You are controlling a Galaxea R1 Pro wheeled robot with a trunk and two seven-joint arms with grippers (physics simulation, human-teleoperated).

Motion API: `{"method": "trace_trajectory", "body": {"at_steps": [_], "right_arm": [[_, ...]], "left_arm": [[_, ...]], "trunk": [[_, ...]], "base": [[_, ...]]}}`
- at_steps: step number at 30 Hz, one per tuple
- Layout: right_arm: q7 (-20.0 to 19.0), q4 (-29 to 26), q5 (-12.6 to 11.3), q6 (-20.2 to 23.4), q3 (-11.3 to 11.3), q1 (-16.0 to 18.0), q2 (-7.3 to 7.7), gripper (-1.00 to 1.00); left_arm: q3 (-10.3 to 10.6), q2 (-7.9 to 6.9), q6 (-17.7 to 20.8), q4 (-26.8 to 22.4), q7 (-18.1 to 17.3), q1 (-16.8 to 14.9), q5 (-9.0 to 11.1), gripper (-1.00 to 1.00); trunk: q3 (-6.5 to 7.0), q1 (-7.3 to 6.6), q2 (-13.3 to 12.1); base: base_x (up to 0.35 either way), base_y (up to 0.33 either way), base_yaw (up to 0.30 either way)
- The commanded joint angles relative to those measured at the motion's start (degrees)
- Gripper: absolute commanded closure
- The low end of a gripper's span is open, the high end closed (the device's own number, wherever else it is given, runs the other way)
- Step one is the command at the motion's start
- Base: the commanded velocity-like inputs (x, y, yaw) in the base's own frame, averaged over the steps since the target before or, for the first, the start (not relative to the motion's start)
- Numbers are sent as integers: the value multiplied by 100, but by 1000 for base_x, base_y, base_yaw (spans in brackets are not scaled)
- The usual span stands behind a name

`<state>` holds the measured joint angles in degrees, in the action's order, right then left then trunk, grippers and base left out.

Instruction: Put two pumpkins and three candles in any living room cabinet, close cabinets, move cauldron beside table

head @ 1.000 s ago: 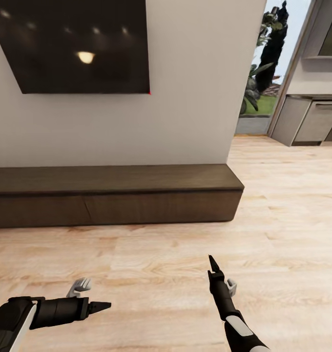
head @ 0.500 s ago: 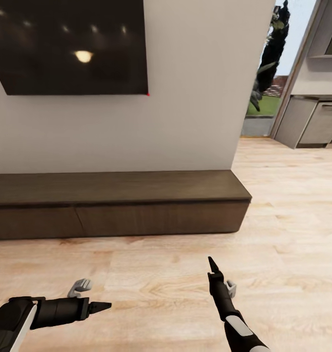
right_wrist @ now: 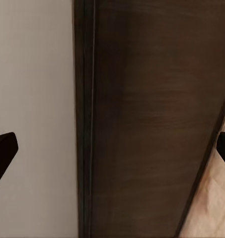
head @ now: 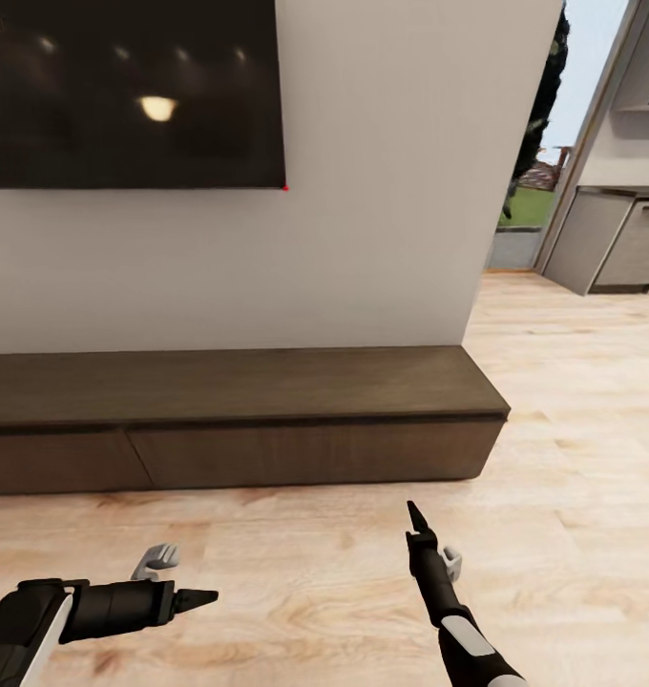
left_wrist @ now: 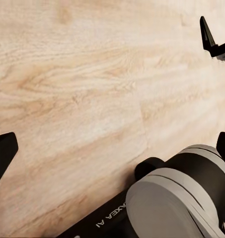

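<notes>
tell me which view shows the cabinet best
The head view: the cabinet runs along the wall, flat top and closed drawer fronts visible. The right wrist view catches a close dark slice; the left wrist view looks at floor.

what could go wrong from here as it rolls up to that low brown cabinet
1. The long low dark brown wood cabinet is shut, and both the left gripper and right gripper carry nothing, so a drawer may get opened with nothing to load.
2. The right gripper points straight at the cabinet front; driving closer could ram it.
3. The black wall-mounted screen hangs well above the cabinet top, so a raised arm might strike it.
</notes>
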<state>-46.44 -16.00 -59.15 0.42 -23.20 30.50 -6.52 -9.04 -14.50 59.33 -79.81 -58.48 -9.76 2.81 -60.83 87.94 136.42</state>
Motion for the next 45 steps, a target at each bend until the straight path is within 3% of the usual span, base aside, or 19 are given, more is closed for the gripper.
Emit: {"method": "trace_trajectory", "body": {"at_steps": [1, 6, 11, 19, 30, 45], "right_arm": [[-3, -2, 0, 0, 0, 0, 0, -100], [-13, -9, 0, 1, 0, 0, -4, -100], [19, -49, 0, 31, 3, 60, -64, -100], [153, -56, 17, 54, 0, 312, -151, -100], [243, -11, -5, 18, -35, 326, -159, -100], [249, 0, 0, 27, -61, 325, -113, -100]], "left_arm": [[1, 0, 0, 0, 1, 0, 0, -100], [29, 12, -6, 51, 19, 0, 3, -100], [200, 13, -16, 106, 14, 0, 16, -100], [218, 17, -13, 541, -7, 0, 36, -100], [205, 23, -18, 821, -15, 0, 40, -100], [179, 122, -10, 793, -49, 0, 70, -100]], "trunk": [[0, 0, 0], [0, 0, 0], [0, 0, 0], [0, 0, 0], [0, 0, 0], [-18, 22, 40]], "base": [[330, 0, 0], [330, 0, 0], [330, 0, 0], [330, 0, 0], [314, 0, 0], [27, 0, 0]]}}
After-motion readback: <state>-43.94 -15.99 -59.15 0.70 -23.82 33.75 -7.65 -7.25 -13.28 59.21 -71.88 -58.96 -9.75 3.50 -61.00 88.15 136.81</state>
